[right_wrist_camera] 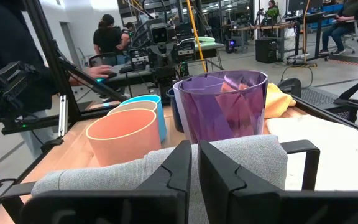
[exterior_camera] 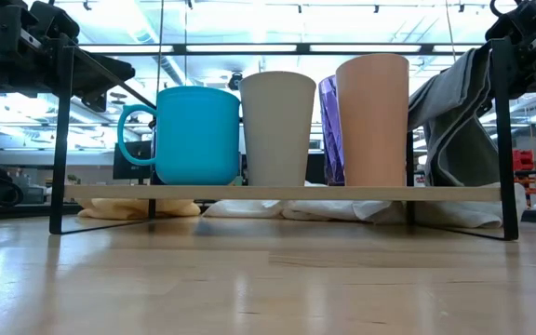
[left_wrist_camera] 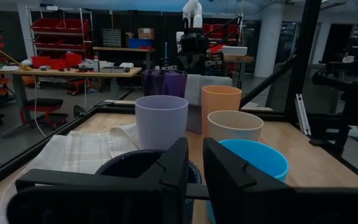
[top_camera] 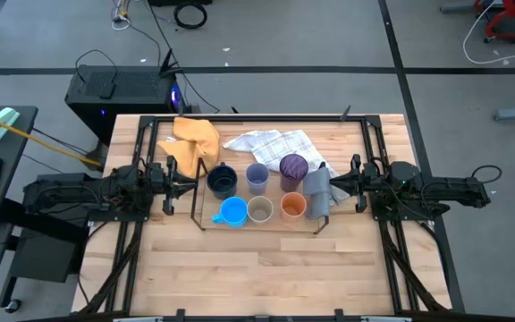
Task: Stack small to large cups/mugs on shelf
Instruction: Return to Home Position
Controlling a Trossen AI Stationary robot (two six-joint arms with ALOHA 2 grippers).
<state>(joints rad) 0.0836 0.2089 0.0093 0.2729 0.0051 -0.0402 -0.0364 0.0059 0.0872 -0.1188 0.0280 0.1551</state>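
High view: six smooth round cups (top_camera: 259, 210) on thin black-rod shelf (exterior_camera: 249, 194); left hand (left_wrist_camera: 196, 149) slightly open, empty; right hand (right_wrist_camera: 194, 152) closed on the grey cloth.

The left arm (top_camera: 79, 190) and right arm (top_camera: 436, 190) are built of matte black jointed segments. The left hand (left_wrist_camera: 196, 177) and right hand (right_wrist_camera: 194, 165) are each formed of two flat, blocky black fingers (left_wrist_camera: 174, 167). A thin black cable (top_camera: 488, 172) is looped off the right arm.

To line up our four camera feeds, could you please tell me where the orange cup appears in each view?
High view: orange cup, right of the tan cup.
Low view: orange cup, rightmost cup.
Left wrist view: orange cup, beyond the tan cup.
Right wrist view: orange cup, nearest, past the grey cloth.
Shared landmark: the purple cup next to it.
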